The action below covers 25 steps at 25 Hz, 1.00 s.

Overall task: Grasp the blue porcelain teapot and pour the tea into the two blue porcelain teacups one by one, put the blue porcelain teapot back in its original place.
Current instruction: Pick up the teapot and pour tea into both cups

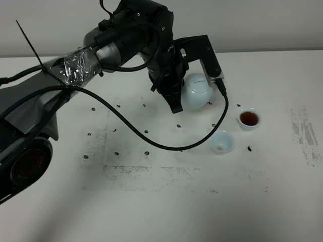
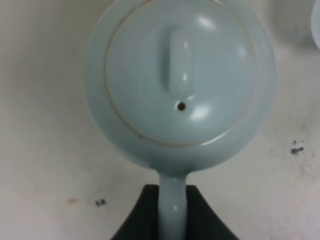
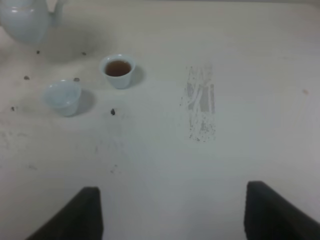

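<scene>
Over near the middle of the scuffed white table (image 1: 151, 201), the left tool (image 2: 173, 220) is clamped shut on the loop handle (image 2: 172, 197) of the small round pale blue glossy porcelain teapot (image 1: 196, 92). The pot's upright with its knobbed lid (image 2: 177, 75) on. It's held up off the table.

Just right of it sit a small pale blue handleless porcelain teacup (image 1: 249, 119) holding brown tea and a matching teacup (image 1: 222, 141) showing only its pale inside. They're near each other but apart. The right tool (image 3: 175, 205) hangs over the table well away from the cups, jaws wide apart, gripping nothing.
</scene>
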Available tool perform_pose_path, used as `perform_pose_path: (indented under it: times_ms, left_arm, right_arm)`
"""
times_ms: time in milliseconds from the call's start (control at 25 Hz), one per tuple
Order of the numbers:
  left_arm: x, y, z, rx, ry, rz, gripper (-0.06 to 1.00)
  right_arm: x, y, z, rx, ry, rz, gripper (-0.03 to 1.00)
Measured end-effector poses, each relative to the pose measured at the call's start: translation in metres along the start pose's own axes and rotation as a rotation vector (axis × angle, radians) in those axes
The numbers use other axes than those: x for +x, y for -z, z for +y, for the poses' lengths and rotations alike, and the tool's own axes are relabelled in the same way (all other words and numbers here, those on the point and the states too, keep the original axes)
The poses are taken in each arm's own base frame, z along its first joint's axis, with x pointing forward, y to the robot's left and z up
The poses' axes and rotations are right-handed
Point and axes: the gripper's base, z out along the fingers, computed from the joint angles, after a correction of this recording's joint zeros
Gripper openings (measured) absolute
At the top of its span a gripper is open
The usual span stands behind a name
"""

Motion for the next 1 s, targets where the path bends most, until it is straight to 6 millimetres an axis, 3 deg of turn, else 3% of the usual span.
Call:
perform_pose_path:
  times_ms: [720, 1000]
  left_arm:
    - [0.008, 0.0, -0.002, 0.054, 0.103, 0.061, 0.06]
    - [0.028, -0.016, -0.001, 0.043, 0.171, 0.066, 0.06]
  right_arm:
    - [0.0, 0.0, 0.0, -0.002, -0.001, 0.0, 0.57]
    - [0.0, 0.0, 0.0, -0.002, -0.001, 0.001, 0.57]
